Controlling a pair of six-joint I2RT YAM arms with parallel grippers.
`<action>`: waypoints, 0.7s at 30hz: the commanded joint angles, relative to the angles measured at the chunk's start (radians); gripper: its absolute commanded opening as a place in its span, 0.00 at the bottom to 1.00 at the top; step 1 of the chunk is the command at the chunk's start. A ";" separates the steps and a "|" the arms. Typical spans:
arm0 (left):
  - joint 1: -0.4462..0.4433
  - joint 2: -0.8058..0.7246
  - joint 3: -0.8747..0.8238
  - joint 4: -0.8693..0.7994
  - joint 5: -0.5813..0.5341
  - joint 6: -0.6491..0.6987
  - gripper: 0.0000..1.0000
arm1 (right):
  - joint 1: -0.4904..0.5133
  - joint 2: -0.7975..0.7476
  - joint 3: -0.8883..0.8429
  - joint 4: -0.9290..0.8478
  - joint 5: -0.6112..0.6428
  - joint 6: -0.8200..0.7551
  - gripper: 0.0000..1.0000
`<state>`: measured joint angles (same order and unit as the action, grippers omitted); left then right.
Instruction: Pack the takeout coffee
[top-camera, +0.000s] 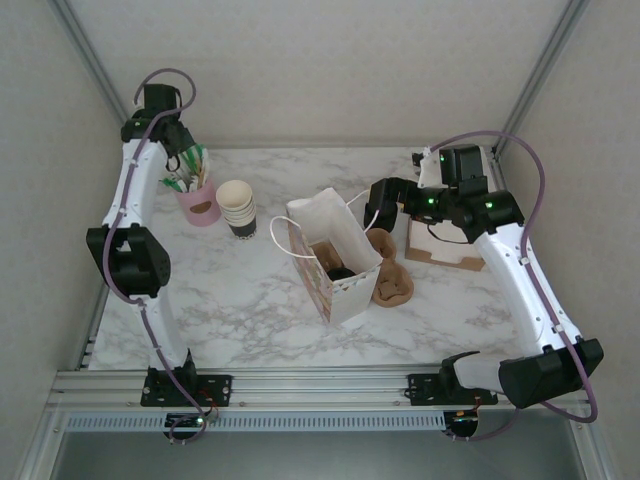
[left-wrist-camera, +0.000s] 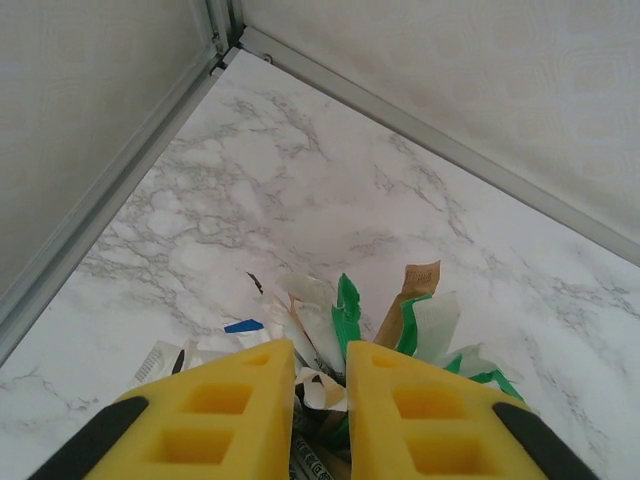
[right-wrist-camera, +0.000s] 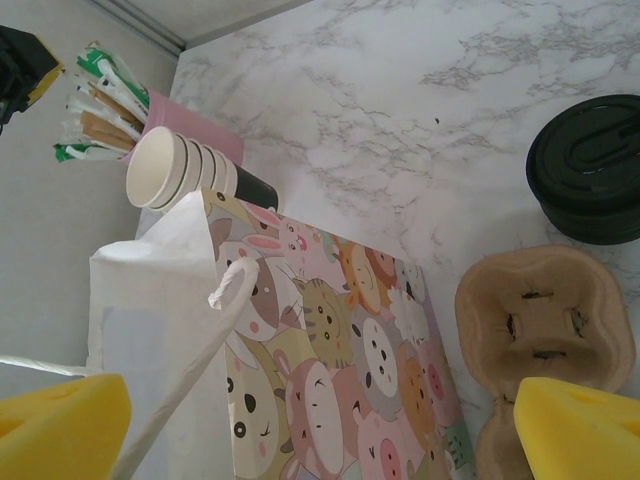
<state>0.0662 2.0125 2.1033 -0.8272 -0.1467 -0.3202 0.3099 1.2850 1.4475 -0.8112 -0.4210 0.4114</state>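
L gripper (left-wrist-camera: 320, 352) is hanging nose-down over the pink cup (top-camera: 203, 207) at the far-L of the marble table (top-camera: 240, 300). It's pointing into the packets (left-wrist-camera: 345, 310) standing in that cup. Its yellow pads (left-wrist-camera: 230, 410) are sitting close together w/ a narrow slot btwn them. Packet tops are poking up in the slot; can't tell if any is being pinched.

R gripper (top-camera: 385, 205) is hovering just R of the bag's mouth, jaws standing spread wide, gripping nothing. The cartoon-animal paper bag (top-camera: 350, 295) is standing upright mid-table, top open, white cord handles sticking out.

Takeout coffee (right-wrist-camera: 590, 175), black cup w/ black lid, is sitting upright on the table, outside the bag, just beyond a brown pulp cup carrier (right-wrist-camera: 545, 320) in R wrist view. A stack of paper cups (top-camera: 237, 205) is standing btwn the pink cup and the bag, just beside the pink cup. A cardboard box (top-camera: 445, 255) is lying under the R arm.
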 joint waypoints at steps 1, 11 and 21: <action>-0.006 -0.036 -0.014 0.009 -0.011 0.009 0.21 | -0.005 -0.021 -0.018 0.010 -0.018 0.004 0.99; -0.006 -0.013 -0.013 0.016 -0.013 0.013 0.32 | -0.005 -0.024 -0.023 0.012 -0.018 0.001 0.99; -0.006 -0.004 -0.012 0.013 -0.029 0.018 0.29 | -0.005 -0.023 -0.030 0.014 -0.018 -0.001 0.99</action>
<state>0.0662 2.0109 2.0918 -0.8120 -0.1509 -0.3103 0.3099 1.2804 1.4330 -0.8101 -0.4210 0.4114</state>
